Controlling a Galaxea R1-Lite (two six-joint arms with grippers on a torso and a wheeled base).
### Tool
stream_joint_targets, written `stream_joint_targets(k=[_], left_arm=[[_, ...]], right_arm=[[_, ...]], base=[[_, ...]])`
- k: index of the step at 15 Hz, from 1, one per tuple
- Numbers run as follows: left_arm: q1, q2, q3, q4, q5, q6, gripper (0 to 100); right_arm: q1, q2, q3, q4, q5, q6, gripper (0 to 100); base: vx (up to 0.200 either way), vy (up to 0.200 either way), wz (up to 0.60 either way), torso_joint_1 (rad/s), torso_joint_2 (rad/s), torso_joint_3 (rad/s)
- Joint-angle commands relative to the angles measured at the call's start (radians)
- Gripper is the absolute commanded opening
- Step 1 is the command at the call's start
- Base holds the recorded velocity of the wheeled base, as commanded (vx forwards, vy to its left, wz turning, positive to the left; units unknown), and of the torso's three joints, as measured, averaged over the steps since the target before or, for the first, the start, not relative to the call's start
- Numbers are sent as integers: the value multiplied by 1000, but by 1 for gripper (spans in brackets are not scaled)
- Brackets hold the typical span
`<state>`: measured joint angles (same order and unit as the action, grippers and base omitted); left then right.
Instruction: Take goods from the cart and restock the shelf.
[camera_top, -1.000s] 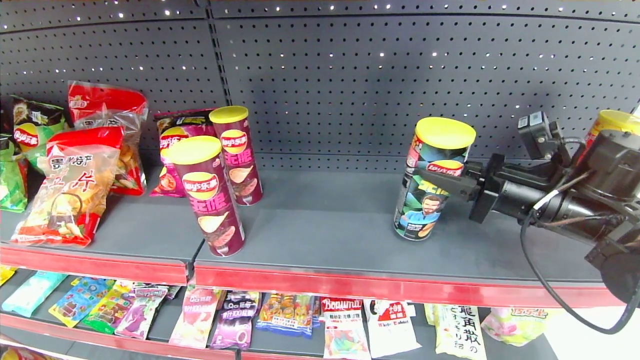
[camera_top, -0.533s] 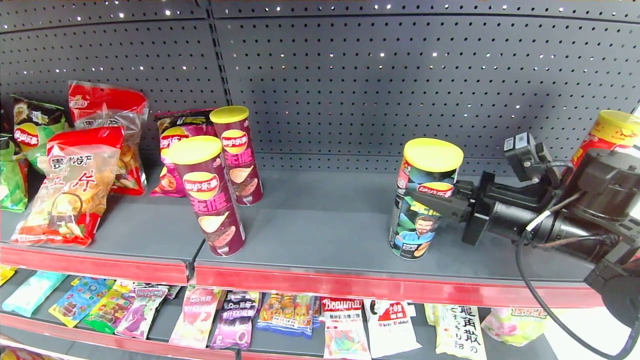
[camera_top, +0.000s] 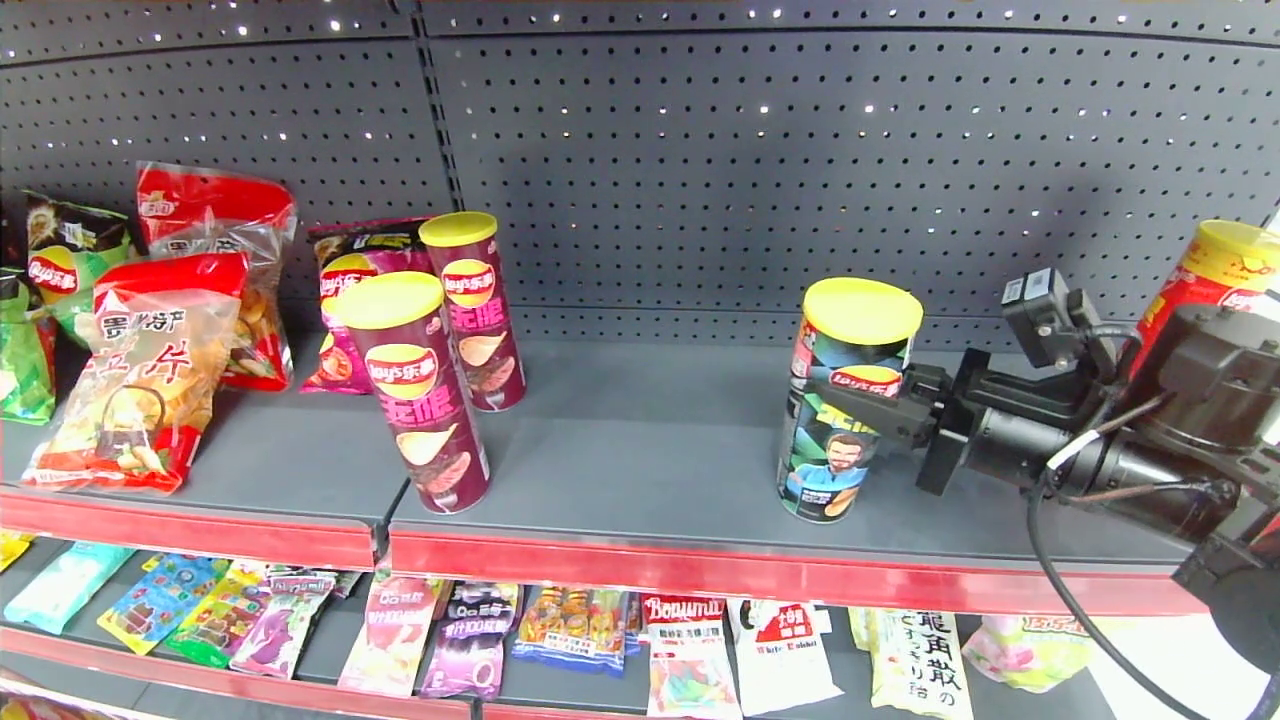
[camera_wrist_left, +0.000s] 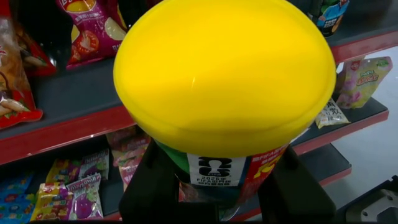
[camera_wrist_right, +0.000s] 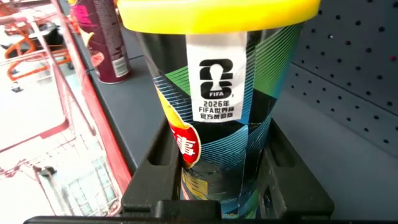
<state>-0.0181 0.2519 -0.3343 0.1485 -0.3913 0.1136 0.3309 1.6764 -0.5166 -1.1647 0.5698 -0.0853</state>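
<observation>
A dark green-and-black chip can (camera_top: 830, 460) with a yellow lid stands upright on the grey top shelf (camera_top: 650, 450), near its red front edge at the right. My right gripper (camera_top: 850, 392) is shut around the can's upper half, coming in from the right. In the right wrist view the same can (camera_wrist_right: 217, 112) sits between the right gripper (camera_wrist_right: 217, 183) fingers. My left gripper (camera_wrist_left: 221, 193) is shut on a second yellow-lidded chip can (camera_wrist_left: 224, 74), held out in front of the shelves.
Two purple chip cans (camera_top: 415, 390) (camera_top: 473, 310) stand left of centre, with snack bags (camera_top: 140, 370) further left. A red can (camera_top: 1215, 265) stands behind my right arm. Packets (camera_top: 570, 630) line the lower shelf. The red wire cart (camera_wrist_right: 50, 124) is beside the shelf.
My right gripper has brought the green-and-black can down and slightly left, towards the shelf's front edge. Over the last half second it has barely shifted.
</observation>
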Motion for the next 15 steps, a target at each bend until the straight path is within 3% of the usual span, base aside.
stream_joint_targets(k=[1, 5, 7, 15], left_arm=[[0, 0, 0, 0, 0, 0, 0], [0, -2, 1, 0, 0, 0, 0], [0, -3, 8, 0, 0, 0, 0], [0, -11, 9, 0, 0, 0, 0]], right_arm=[[4, -7, 12, -1, -16, -1, 0], [23, -33, 47, -10, -77, 39, 0], [65, -38, 52, -16, -156, 98, 0], [131, -38, 75, -24, -298, 99, 0]], base=[[0, 0, 0, 0, 0, 0], [0, 0, 0, 0, 0, 0], [0, 0, 0, 0, 0, 0], [0, 0, 0, 0, 0, 0]])
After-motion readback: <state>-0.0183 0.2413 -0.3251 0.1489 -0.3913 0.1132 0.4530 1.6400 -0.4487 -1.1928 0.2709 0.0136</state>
